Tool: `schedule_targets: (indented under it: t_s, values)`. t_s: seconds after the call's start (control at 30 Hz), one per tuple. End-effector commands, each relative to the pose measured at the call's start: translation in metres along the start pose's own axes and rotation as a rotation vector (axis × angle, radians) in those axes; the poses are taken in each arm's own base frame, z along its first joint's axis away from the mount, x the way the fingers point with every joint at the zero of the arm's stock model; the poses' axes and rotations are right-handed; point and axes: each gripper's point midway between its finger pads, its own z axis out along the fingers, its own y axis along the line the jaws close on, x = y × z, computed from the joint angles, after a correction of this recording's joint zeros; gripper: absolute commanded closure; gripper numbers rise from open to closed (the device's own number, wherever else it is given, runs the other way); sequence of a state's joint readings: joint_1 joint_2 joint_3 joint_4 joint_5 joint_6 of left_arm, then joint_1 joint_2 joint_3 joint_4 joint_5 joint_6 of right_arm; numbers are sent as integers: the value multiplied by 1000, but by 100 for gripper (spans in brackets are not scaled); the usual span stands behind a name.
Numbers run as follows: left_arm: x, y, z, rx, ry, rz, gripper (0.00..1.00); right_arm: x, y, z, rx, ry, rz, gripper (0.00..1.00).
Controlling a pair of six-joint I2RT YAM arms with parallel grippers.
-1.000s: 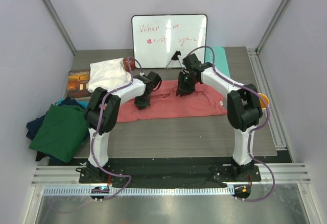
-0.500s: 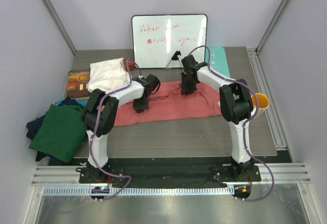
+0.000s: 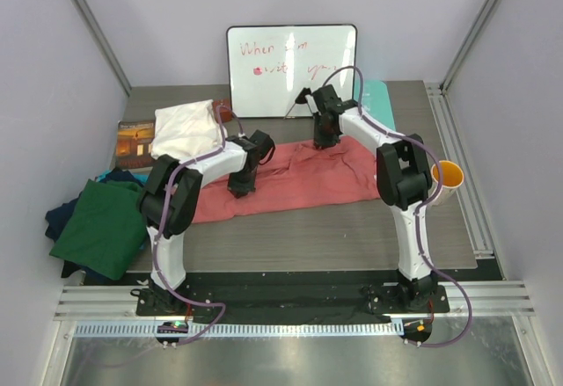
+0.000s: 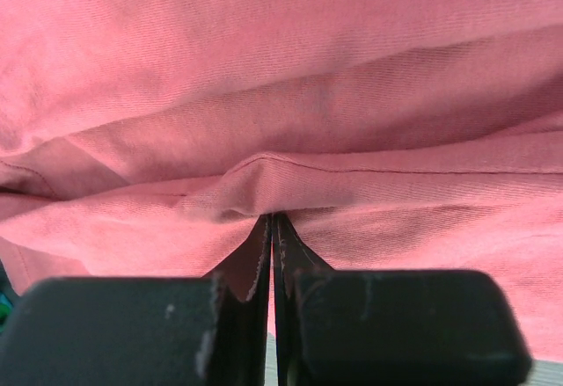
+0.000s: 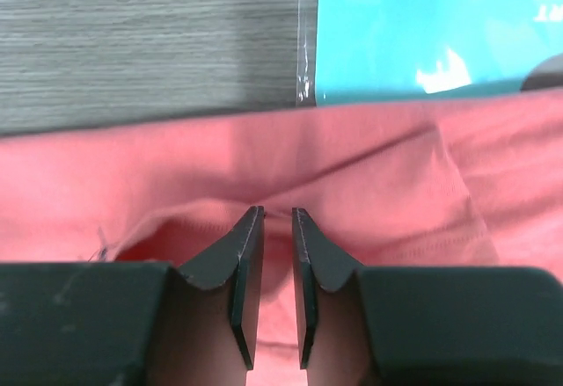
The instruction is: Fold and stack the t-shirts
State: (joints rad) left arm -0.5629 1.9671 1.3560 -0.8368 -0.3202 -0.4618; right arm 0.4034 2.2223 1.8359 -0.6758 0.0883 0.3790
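left gripper (image 4: pixel 271 223) pinches salmon-pink t-shirt (image 4: pixel 281 78); right gripper (image 5: pixel 273 216) nearly closed, perhaps gripping.

Wood-grain table (image 3: pixel 352 228): salmon-pink t-shirt (image 3: pixel 299 179) spread at centre, whiteboard (image 3: pixel 290 69) at twelve, teal mat (image 3: pixel 380 96) at one, white cloth (image 3: pixel 185 127) and book (image 3: pixel 135 142) at ten, dark green t-shirt (image 3: pixel 106 228) at eight.

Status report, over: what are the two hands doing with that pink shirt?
Left hand shut, pinching a fold of the pink shirt. Right hand nearly closed at its far edge, grip unclear. Teal mat right behind.
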Motion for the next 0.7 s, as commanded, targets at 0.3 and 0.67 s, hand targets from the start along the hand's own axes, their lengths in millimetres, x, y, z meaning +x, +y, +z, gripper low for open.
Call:
schedule_targets:
  t_s: [0.3, 0.67]
  values:
    - [32, -6, 4, 37, 100, 31, 99, -41, 3, -104, -75, -217, -21, 71]
    - [21, -12, 3, 48, 94, 40, 99, 4, 3, -90, -115, -81, -25, 73]
